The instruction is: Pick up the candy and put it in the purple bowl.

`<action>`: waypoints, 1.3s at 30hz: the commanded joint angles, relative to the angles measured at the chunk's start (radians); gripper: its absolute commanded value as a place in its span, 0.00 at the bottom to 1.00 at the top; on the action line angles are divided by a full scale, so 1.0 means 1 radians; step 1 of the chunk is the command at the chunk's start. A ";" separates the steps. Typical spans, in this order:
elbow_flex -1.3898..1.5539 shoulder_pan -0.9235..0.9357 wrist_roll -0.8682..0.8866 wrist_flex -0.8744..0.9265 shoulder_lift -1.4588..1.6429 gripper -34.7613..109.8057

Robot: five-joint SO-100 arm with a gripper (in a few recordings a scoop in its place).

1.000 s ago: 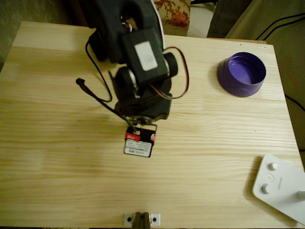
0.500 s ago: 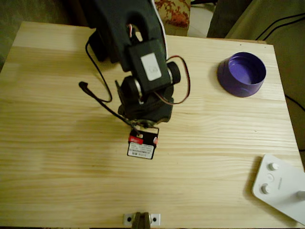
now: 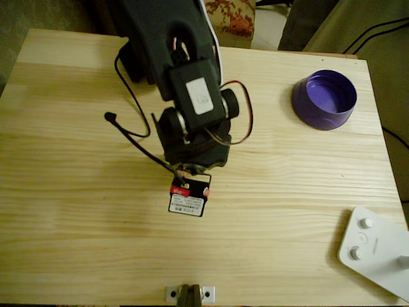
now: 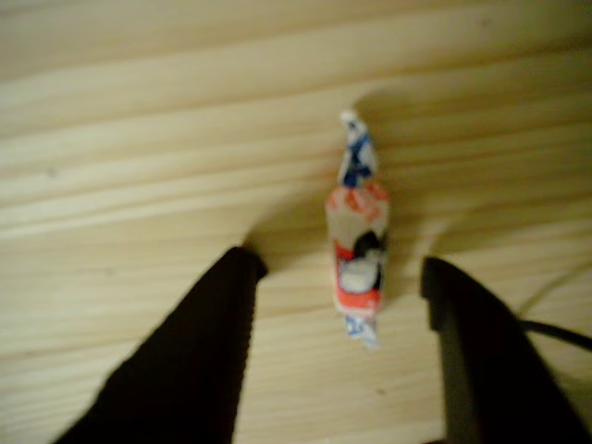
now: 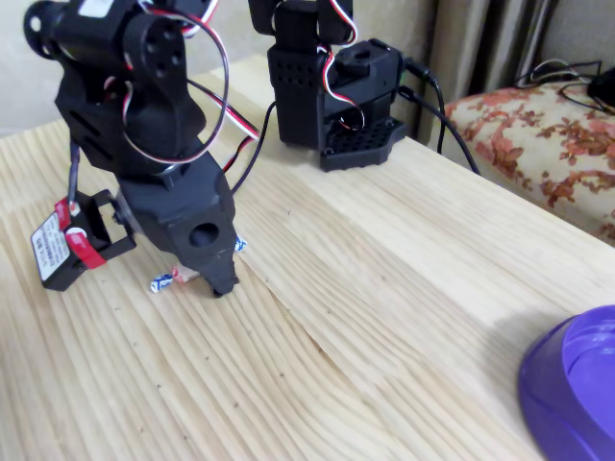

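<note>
The candy (image 4: 358,245), orange-pink and white with twisted bluish ends, lies on the wooden table. My gripper (image 4: 340,268) is open and straddles it, one dark finger on each side, with the candy nearer the right finger (image 4: 449,296). In the fixed view the gripper (image 5: 207,274) reaches down to the table and the candy (image 5: 163,281) pokes out from behind its tip. The black arm (image 3: 192,128) covers the candy in the overhead view. The purple bowl (image 3: 324,99) stands empty at the far right of the table and also shows at the fixed view's lower right corner (image 5: 577,394).
A white device with knobs (image 3: 374,249) lies at the table's near right corner. The arm's base (image 5: 332,91) and its cables stand at the table's back edge. Bare wood lies between the arm and the bowl.
In the overhead view the arm has shifted slightly toward the near edge of the table. The bowl and the white device have not moved.
</note>
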 commanded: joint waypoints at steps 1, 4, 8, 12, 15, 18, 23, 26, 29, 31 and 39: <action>-0.028 0.040 -0.017 -0.014 0.055 0.49; -0.025 0.089 -0.055 -0.017 0.074 0.46; 0.012 0.160 -0.115 -0.055 0.097 0.46; 0.041 0.181 -0.133 -0.064 0.110 0.46; 0.058 0.155 -0.130 -0.031 0.126 0.46; 0.081 0.123 -0.118 -0.023 0.149 0.46; 0.086 0.072 -0.091 0.000 0.178 0.42; 0.080 0.037 -0.087 0.015 0.195 0.42; 0.077 0.020 -0.080 0.015 0.196 0.42; 0.058 0.006 -0.066 0.026 0.195 0.42; 0.040 0.012 -0.060 0.012 0.181 0.31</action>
